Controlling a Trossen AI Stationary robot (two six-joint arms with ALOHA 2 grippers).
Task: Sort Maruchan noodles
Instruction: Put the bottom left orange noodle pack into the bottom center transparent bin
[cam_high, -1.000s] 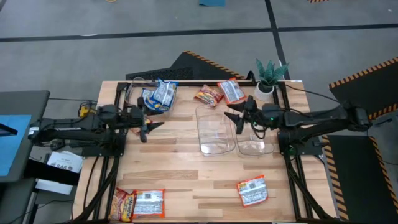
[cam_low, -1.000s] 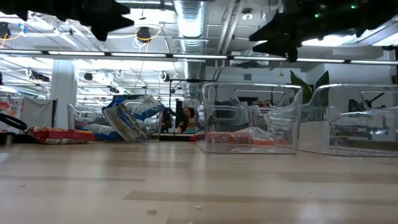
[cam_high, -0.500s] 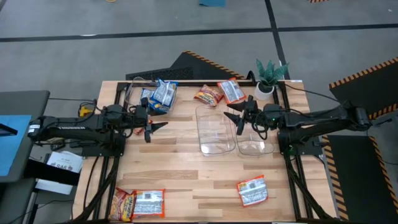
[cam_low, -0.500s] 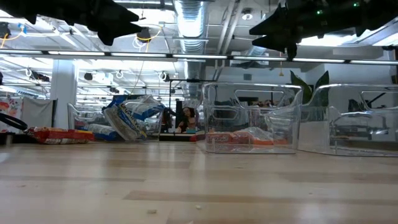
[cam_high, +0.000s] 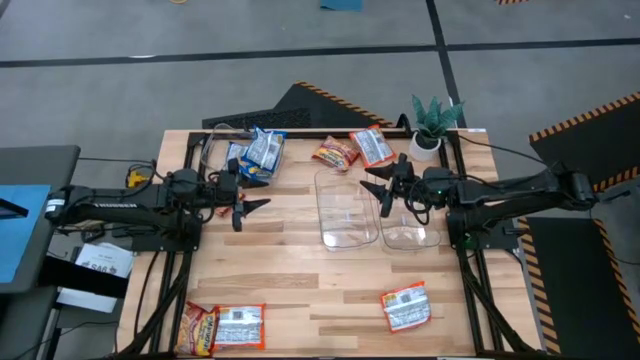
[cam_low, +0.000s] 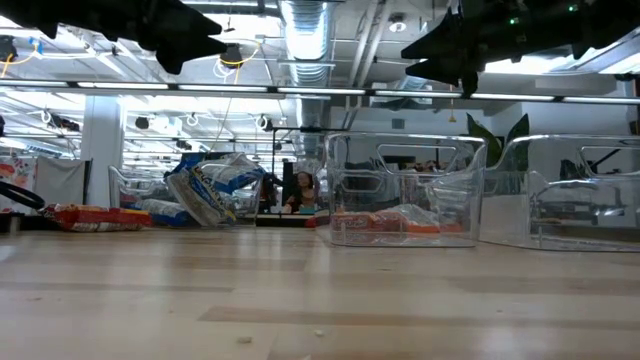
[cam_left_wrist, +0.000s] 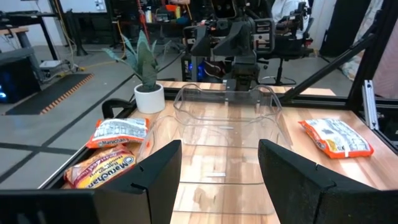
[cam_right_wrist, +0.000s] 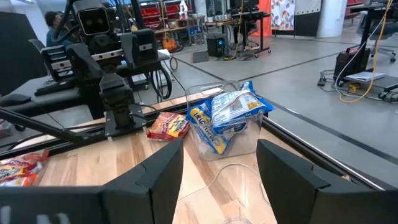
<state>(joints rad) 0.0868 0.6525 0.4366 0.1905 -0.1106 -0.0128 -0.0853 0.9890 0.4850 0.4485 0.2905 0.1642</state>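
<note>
Ramen packets lie scattered. Blue-and-white ones (cam_high: 262, 150) sit piled in a clear bin at the far left, also in the right wrist view (cam_right_wrist: 227, 115). A red-and-yellow packet (cam_high: 333, 155) and an orange-and-white one (cam_high: 372, 146) lie flat behind the two clear bins (cam_high: 348, 210). Another orange-and-white packet (cam_high: 407, 306) lies near right; two more (cam_high: 225, 327) lie near left. My left gripper (cam_high: 245, 207) hangs open above bare wood, left of the bins. My right gripper (cam_high: 378, 190) hangs open over the bins' far rims.
A potted plant (cam_high: 435, 125) stands at the far right corner, beside the bins. A black frame rail runs along the table's sides. Bare wood lies between the left gripper and the near edge. In the right wrist view a red-and-yellow packet (cam_right_wrist: 166, 126) lies by the left arm's base.
My left gripper has moved a little toward the table's right, toward the bins, staying open and at about the same height. My right gripper has held still. No packet has moved.
</note>
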